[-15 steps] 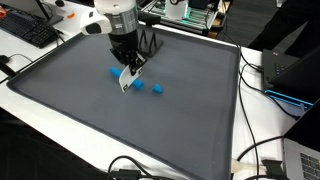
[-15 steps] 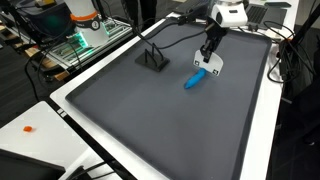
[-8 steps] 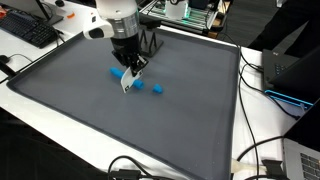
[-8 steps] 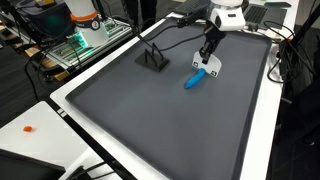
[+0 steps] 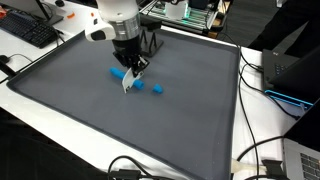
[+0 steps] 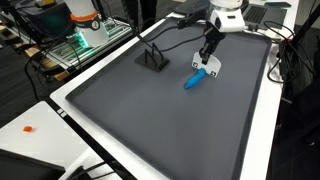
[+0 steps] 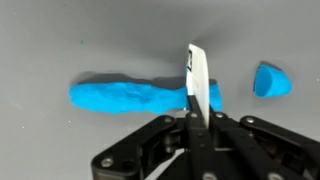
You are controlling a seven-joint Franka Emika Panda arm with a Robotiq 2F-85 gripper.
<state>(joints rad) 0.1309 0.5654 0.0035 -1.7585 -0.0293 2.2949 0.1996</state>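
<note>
**A:** Item one?
**B:** Blue dough roll (image 7: 135, 97), quantity one. It lies flat on the grey mat (image 7: 60, 40), with its long axis running 9 to 3 o'clock in the wrist view. In both exterior views it sits in the far half of the mat.

**A:** Item two?
**B:** White blade (image 7: 198, 80), quantity one. It stands on edge and crosses the roll near its 3 o'clock end, and a short stub of dough shows past it. Whether the edge has gone right through to the mat, I cannot tell.

**A:** Held by?
**B:** Gripper (image 7: 195, 120), entering the wrist view from 6 o'clock. Both fingers are clamped tight on the near end of the blade, with no gap between them.

**A:** Loose parts?
**B:** Cut piece (image 7: 270, 80), quantity one, small and blue. It lies at 3 o'clock from the blade, apart from the roll.

**A:** Surroundings?
**B:** Black stand (image 6: 152, 58), on the mat at about 9 o'clock from the gripper in an exterior view, well apart. Keyboard (image 5: 30, 32), off the mat at 10 o'clock. Cables (image 5: 255, 150), beside the mat's edge at 4 o'clock.
</note>
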